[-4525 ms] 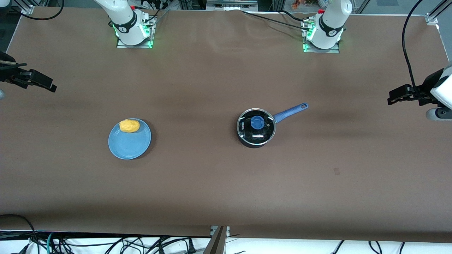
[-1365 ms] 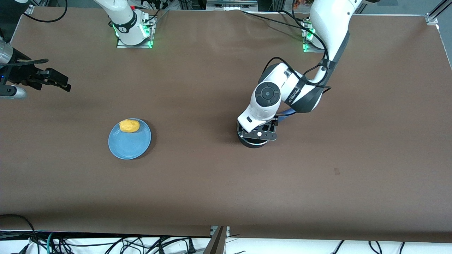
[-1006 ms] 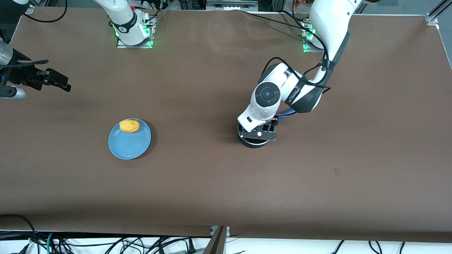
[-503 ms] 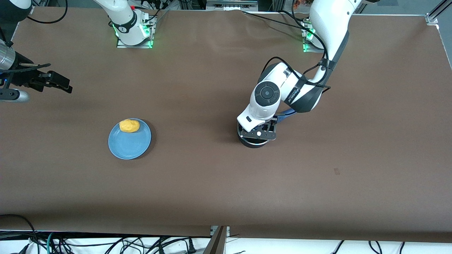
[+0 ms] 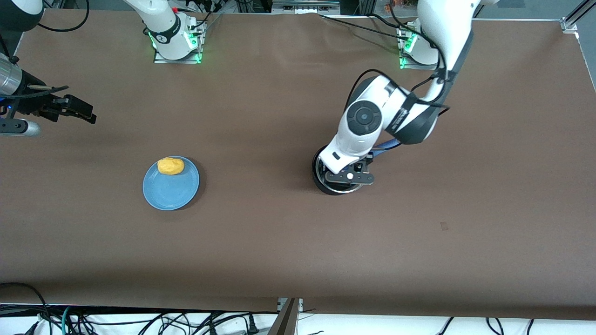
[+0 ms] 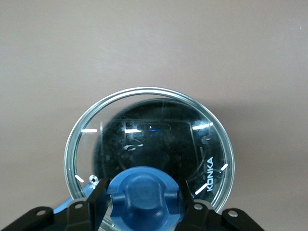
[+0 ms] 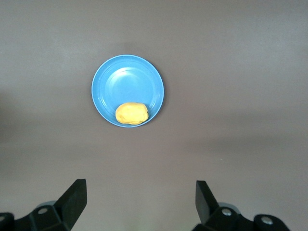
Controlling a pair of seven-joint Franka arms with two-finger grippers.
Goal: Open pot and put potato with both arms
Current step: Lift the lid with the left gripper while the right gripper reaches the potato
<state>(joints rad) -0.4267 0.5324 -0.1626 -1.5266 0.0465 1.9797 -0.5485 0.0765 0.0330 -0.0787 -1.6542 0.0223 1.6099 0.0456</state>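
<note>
- Pot (image 5: pixel 331 185) on the desk (image 5: pixel 279 242) toward the left arm's end, left hand (image 6: pixel 142 198) clamped on the blue knob (image 6: pixel 143 195) of the lid (image 6: pixel 149 144).
- Potato (image 5: pixel 170 166) on blue plate (image 5: pixel 170 188), at its farther edge.
- Right hand (image 7: pixel 140 198) up over the desk's right-arm end, fingers spread wide, holding nothing.

Even overhead light, soft shadows; glare streaks on glass lid (image 6: pixel 149 139); sharp focus.

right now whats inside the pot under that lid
Through the glass lid, lifted slightly off the pot, only dark interior and reflections show; no food is visible. The left gripper, shut on the blue knob, covers part of it. The potato sits on the plate.
</note>
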